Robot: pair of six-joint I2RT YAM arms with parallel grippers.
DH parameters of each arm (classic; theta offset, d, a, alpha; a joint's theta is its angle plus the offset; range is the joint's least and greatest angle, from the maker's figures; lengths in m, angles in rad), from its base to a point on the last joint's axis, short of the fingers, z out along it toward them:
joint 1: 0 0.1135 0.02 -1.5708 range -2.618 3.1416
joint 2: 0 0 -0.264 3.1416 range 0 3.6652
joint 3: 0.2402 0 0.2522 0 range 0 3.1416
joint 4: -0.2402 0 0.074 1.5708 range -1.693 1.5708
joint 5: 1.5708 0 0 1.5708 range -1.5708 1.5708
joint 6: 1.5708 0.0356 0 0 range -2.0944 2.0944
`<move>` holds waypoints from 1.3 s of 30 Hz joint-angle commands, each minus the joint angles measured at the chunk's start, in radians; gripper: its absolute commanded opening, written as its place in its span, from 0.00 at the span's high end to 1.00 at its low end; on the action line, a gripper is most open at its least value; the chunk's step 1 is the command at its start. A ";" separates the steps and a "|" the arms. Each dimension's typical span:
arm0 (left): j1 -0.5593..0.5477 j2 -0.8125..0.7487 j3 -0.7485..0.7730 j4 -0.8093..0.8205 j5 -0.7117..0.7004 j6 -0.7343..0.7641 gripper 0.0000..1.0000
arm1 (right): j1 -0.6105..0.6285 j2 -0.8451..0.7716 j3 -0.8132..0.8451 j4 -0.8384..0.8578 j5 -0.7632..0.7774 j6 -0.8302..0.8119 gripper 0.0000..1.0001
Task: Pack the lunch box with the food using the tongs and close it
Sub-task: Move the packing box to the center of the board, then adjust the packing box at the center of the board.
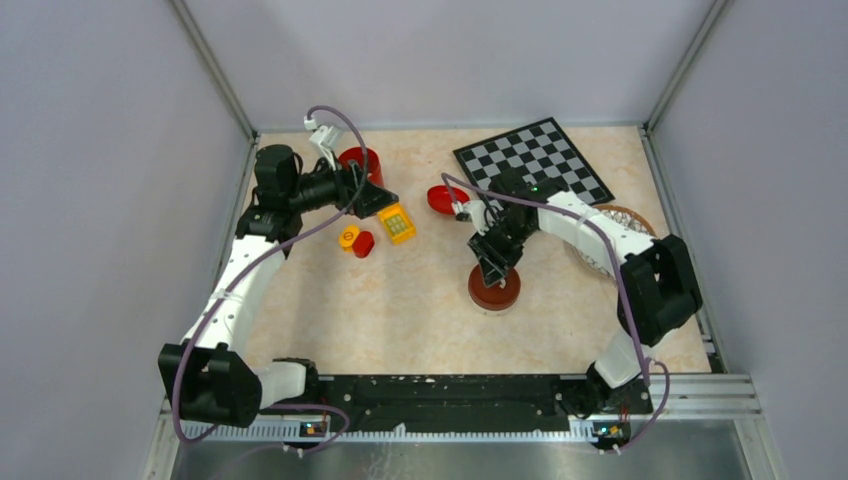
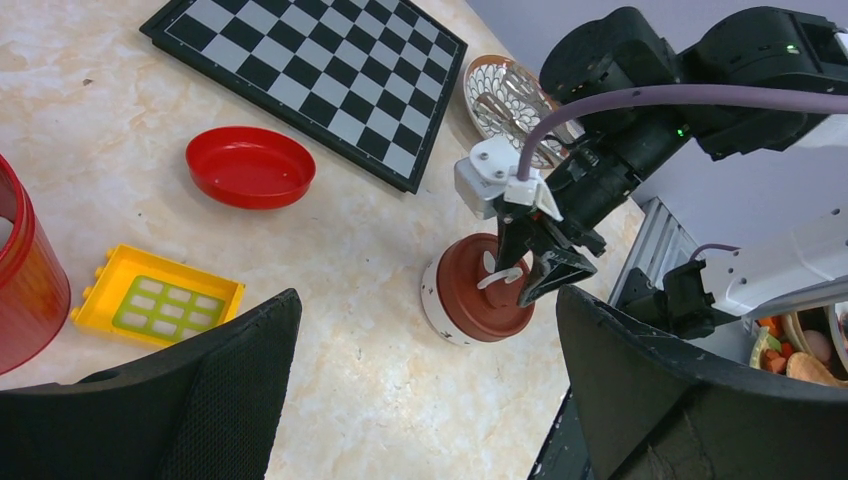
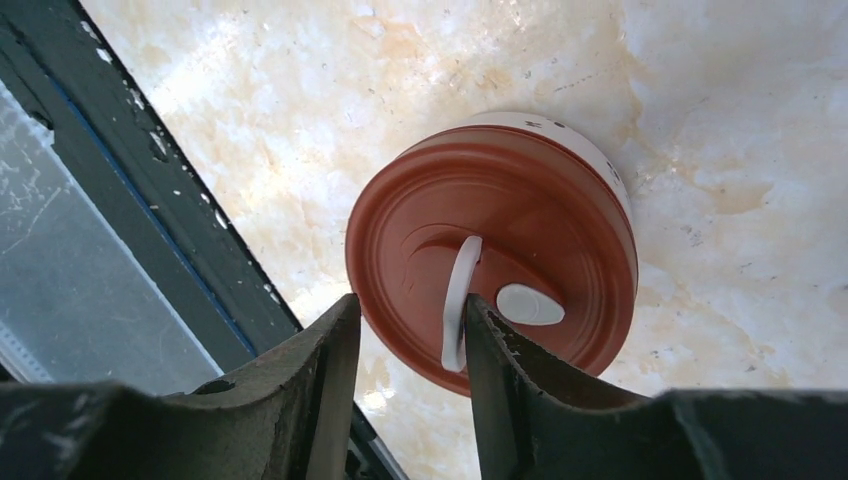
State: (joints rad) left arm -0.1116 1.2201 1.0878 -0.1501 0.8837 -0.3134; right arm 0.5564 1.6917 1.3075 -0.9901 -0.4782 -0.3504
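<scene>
Beige marbled tabletop [image 1: 400, 320], boxed in by grey walls. Toward the near edge, right of centre: lunch box [image 1: 494, 291], upright, closed under a reddish-brown lid [image 3: 520, 200]. On the lid, a slim white handle [image 3: 458, 300] standing up, with a white oval tab [image 3: 528, 304] just beside it. Directly above, pointing down: right gripper [image 3: 410, 312], jaws partly apart, straddling the white handle rather than pinching it. Handle close against one finger [image 3: 500, 370], with a clear gap to the other. Cannot tell whether that nearer finger actually touches.

Toward the far right corner: chessboard [image 1: 533, 163], lying at an angle. Off its near-left corner, red bowl [image 1: 441, 198], mouth up. By the right edge, patterned plate [image 2: 500, 95], largely hidden under the right arm in the top view.

Toward the far left corner: red cup [image 1: 361, 160]. Just in front of it, left gripper [image 1: 380, 197], jaws spread wide, holding nothing. Just beside its tips on the near side, flat yellow block [image 1: 397, 222] with a green grid. A little nearer and to the left, small orange block [image 1: 348, 237] and small red block [image 1: 364, 244], side by side.
</scene>
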 commanded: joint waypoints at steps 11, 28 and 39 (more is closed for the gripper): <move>0.004 -0.008 -0.011 0.064 0.024 -0.013 0.01 | 0.008 -0.082 0.030 -0.014 -0.029 0.003 0.75; 0.004 -0.005 -0.009 0.076 0.045 -0.020 0.01 | 0.008 -0.043 -0.028 -0.004 -0.150 -0.015 0.82; 0.004 -0.002 -0.014 0.093 0.057 -0.032 0.01 | -0.103 -0.136 0.024 0.050 -0.038 0.045 0.93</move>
State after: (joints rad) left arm -0.1116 1.2201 1.0840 -0.1116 0.9218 -0.3378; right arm 0.5190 1.5963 1.2900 -0.9936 -0.5980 -0.3347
